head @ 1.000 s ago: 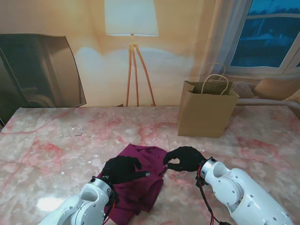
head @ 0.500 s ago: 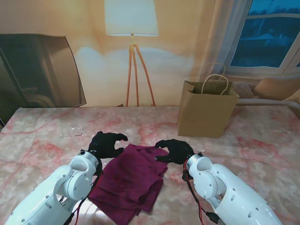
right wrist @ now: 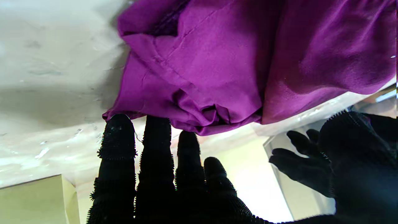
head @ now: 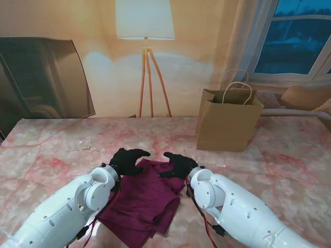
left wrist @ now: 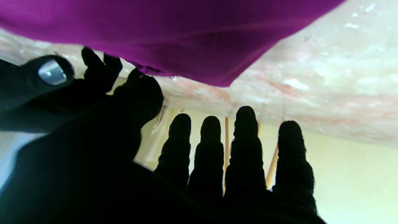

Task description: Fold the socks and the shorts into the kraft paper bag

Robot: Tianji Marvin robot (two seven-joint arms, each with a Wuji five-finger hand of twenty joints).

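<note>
Maroon shorts (head: 147,199) are lying mid-frame; both open hands, left hand (head: 128,160) and right hand (head: 177,165), are hovering at their far edge, gripping nothing.

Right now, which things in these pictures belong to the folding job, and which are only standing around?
Belong to the job:
- purple shorts
- kraft paper bag
- left hand, open
- right hand, open
- socks: not visible

Only standing around:
- floor lamp
- dark panel
- marble table
</note>
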